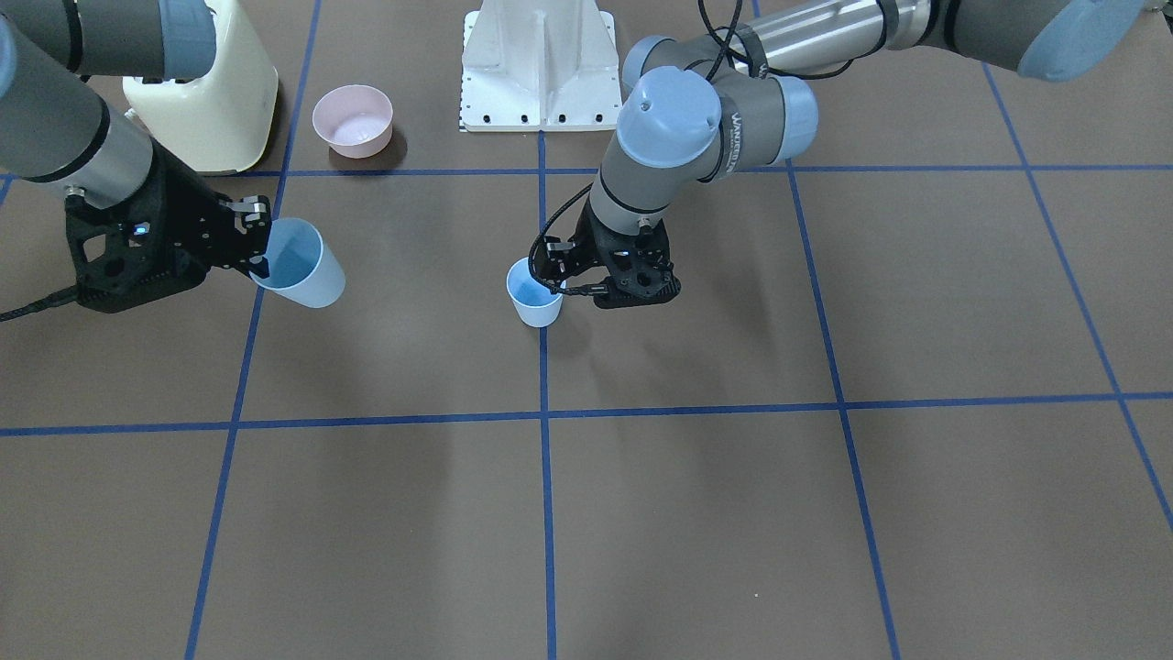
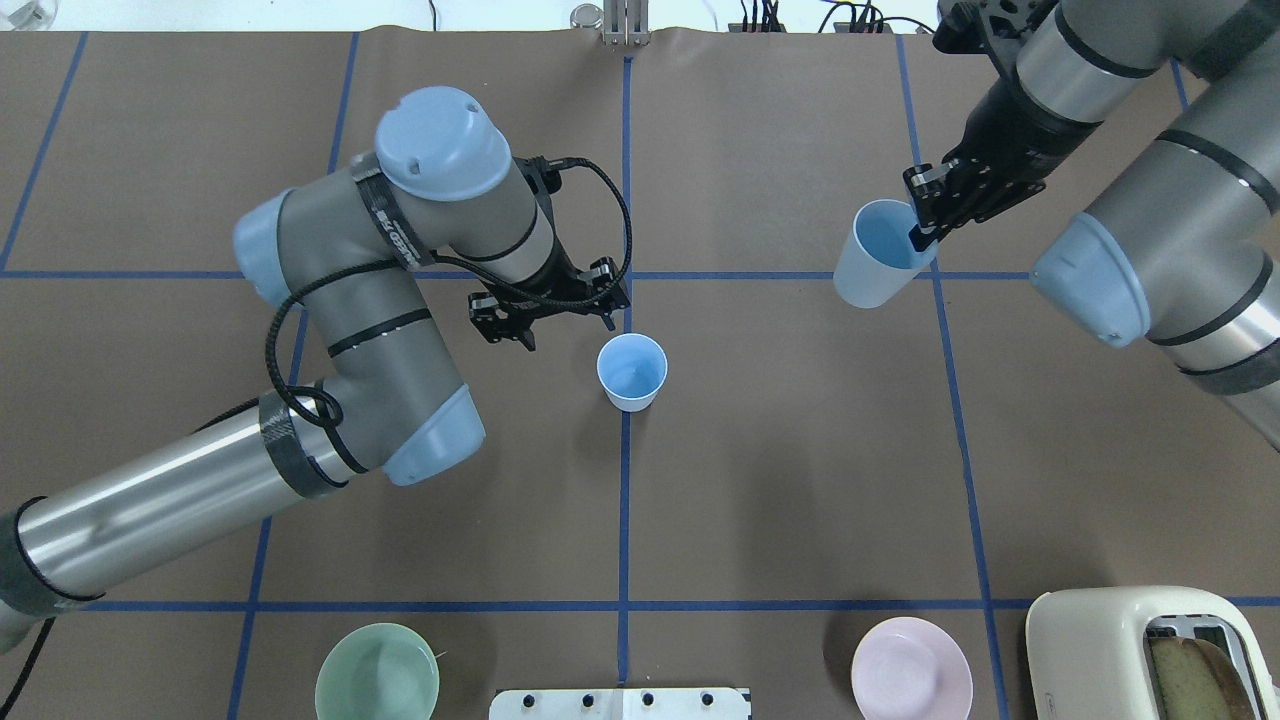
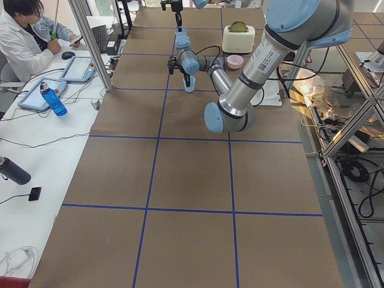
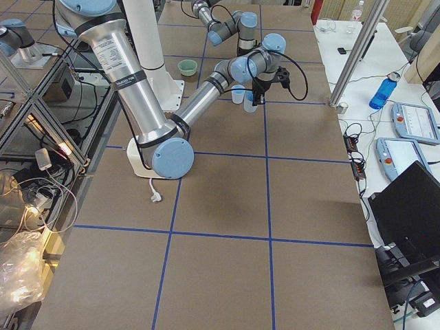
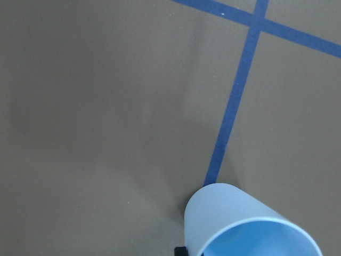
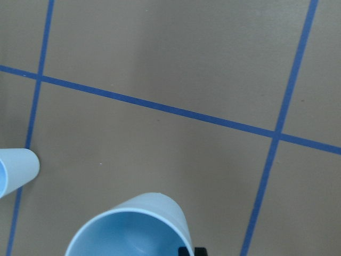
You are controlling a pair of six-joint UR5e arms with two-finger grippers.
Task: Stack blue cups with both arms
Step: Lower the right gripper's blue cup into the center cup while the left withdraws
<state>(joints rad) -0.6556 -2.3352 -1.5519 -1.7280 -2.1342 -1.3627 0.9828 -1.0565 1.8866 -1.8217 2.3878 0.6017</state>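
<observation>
One blue cup [image 2: 632,372] stands upright on the brown table on the centre blue line; it also shows in the front view [image 1: 534,295] and the left wrist view [image 5: 250,226]. My left gripper [image 2: 568,330] is open just beside it, one fingertip [image 5: 181,249] close to its outer wall. My right gripper [image 2: 925,235] is shut on the rim of the second blue cup [image 2: 878,255], holding it tilted above the table. That cup also shows in the front view [image 1: 301,264] and the right wrist view [image 6: 133,232].
A pink bowl [image 2: 910,675], a green bowl [image 2: 377,678] and a cream toaster [image 2: 1150,650] sit along the table's near edge by the white base stand [image 1: 541,64]. An operator [image 3: 27,42] sits at a side desk.
</observation>
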